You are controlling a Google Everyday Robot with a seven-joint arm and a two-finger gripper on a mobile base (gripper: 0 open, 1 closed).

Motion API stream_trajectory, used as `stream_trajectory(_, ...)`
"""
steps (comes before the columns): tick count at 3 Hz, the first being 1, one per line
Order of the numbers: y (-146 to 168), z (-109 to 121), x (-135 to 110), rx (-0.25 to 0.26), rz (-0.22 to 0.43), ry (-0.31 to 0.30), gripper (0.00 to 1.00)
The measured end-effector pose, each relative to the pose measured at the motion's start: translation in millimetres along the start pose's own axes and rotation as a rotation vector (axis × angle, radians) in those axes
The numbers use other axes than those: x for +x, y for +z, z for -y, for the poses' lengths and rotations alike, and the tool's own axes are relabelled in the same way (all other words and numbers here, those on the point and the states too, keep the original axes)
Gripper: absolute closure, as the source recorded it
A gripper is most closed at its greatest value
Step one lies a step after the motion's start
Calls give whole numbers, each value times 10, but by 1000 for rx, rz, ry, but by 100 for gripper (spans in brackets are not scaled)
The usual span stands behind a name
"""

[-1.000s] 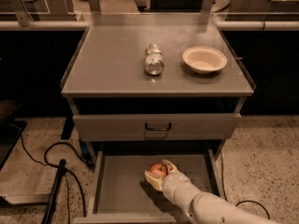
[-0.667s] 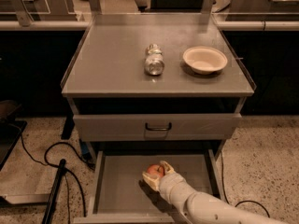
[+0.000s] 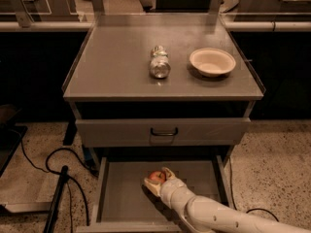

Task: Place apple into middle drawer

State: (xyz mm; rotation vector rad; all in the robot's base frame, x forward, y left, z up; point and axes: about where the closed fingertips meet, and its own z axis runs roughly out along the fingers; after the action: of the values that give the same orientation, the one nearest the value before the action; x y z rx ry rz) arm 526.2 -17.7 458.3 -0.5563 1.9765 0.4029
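The middle drawer (image 3: 121,193) is pulled open at the bottom of the grey cabinet, showing its flat grey floor. The red-orange apple (image 3: 155,176) sits low in the drawer near its middle, between my cream fingers (image 3: 151,186). My gripper (image 3: 158,179) reaches in from the lower right and is shut on the apple. My white arm (image 3: 218,217) covers the drawer's right front part. I cannot tell whether the apple touches the floor.
A silver can (image 3: 159,62) lies on its side on the cabinet top (image 3: 112,67), next to a cream bowl (image 3: 212,61). A closed drawer front with a black handle (image 3: 164,132) sits above the open drawer. Black cables (image 3: 53,164) lie on the speckled floor at left.
My gripper with the apple has shifted slightly left and a little lower inside the drawer. The can and bowl have not moved.
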Motion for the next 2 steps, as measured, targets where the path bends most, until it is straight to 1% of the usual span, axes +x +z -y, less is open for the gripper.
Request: stream_trajectory(2,243,-57,224,-41,-41,21,100)
